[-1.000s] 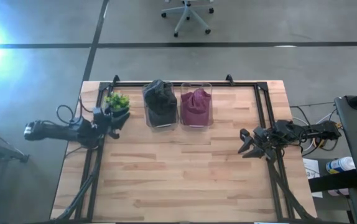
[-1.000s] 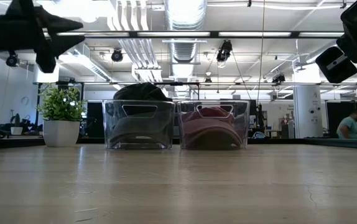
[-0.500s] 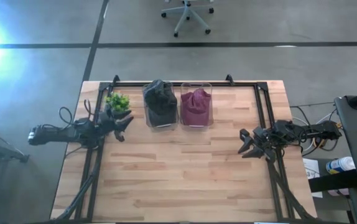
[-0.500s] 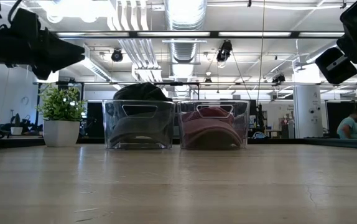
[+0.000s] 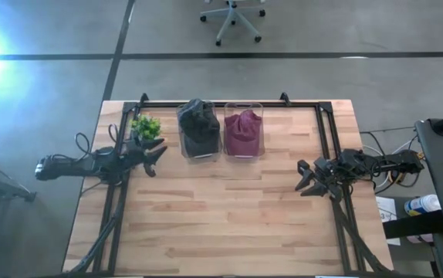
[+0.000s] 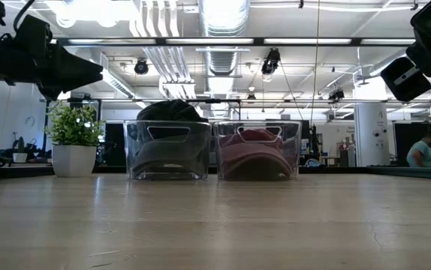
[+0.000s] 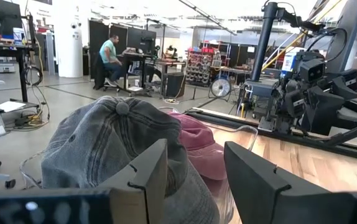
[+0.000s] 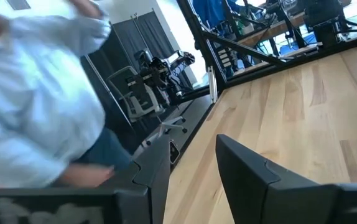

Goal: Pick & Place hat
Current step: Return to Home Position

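Observation:
Two clear bins stand side by side at the table's far edge. The left bin (image 5: 198, 147) holds a dark grey hat (image 5: 197, 123), whose crown (image 6: 172, 111) rises above the rim. The right bin (image 5: 243, 148) holds a maroon hat (image 5: 242, 127). My left gripper (image 5: 160, 154) hovers level at the table's left side, just left of the grey hat's bin, pointing at it. It is open and empty, and the left wrist view shows the grey hat (image 7: 110, 143) beyond its fingers (image 7: 253, 180). My right gripper (image 5: 302, 177) hovers open and empty at the right side.
A small potted plant (image 5: 146, 126) stands at the far left, close to my left gripper. Black frame rails (image 5: 326, 135) run along the table's left, right and far sides. Bare wood (image 5: 221, 208) fills the middle and near part. A person (image 6: 424, 150) sits far off in the room.
My left gripper has come down a little and rolled about its own pointing line. Its fingers stay open. The hats and bins have not moved.

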### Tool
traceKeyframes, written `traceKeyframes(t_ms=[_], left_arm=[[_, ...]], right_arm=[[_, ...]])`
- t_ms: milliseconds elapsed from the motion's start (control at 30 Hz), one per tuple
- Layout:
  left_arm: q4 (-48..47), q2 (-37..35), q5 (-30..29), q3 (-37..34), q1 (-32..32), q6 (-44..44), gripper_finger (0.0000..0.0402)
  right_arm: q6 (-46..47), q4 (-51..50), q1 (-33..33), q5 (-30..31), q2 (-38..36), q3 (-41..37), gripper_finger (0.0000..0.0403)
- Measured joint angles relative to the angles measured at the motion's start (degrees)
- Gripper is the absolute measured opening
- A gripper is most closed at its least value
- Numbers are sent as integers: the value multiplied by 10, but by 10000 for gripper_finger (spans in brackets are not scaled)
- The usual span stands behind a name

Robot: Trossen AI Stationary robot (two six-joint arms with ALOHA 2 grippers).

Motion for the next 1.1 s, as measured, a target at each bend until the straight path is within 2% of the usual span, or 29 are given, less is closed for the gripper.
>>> traceKeyframes(t_ms=[900, 967, 1100], left_arm=[[-4, 2, 0, 0, 0, 0, 153], [-5, 2, 0, 0, 0, 0, 153], [-5, 2, 0, 0, 0, 0, 153]], right_arm=[[-1, 0, 0, 0, 0, 0, 125], [-43, 0, 0, 6, 0, 0, 123], [-216, -1, 0, 43, 0, 0, 125]])
